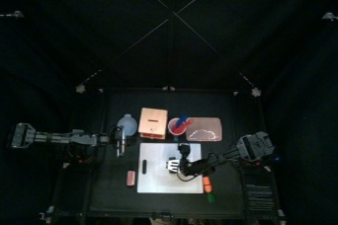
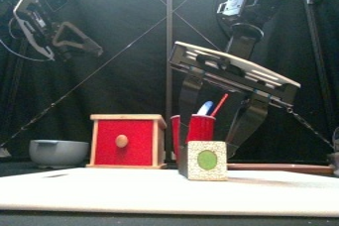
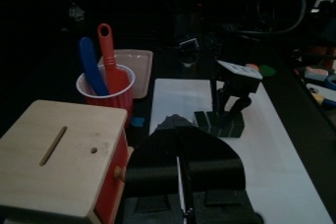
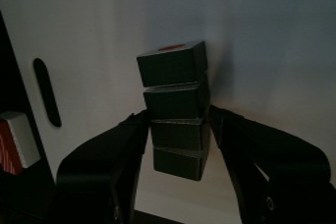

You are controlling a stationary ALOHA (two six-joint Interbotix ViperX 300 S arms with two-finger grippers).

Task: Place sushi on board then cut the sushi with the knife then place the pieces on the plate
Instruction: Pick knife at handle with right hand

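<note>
The dark green sushi roll (image 4: 175,110) lies whole on the white cutting board (image 1: 156,165), several blocks in a row. Its white end with a green centre (image 2: 204,161) faces the front. My right gripper (image 4: 182,118) hangs over the roll's near end, open, with a jaw on each side and nothing clamped. It reaches in over the board (image 1: 185,162). The pink tray (image 1: 209,130) sits behind the board at the right. The red cup (image 2: 199,128) holds the blue knife (image 3: 89,56) and the red knife (image 3: 109,51). My left gripper (image 3: 182,135) hovers shut near the board's left edge.
The wooden box with the red drawer front (image 2: 129,141) stands behind the board, with the blue-grey bowl (image 2: 58,152) to its left. A small red toy (image 1: 129,177) lies left of the board, and an orange and green one (image 1: 208,185) lies at the board's front right.
</note>
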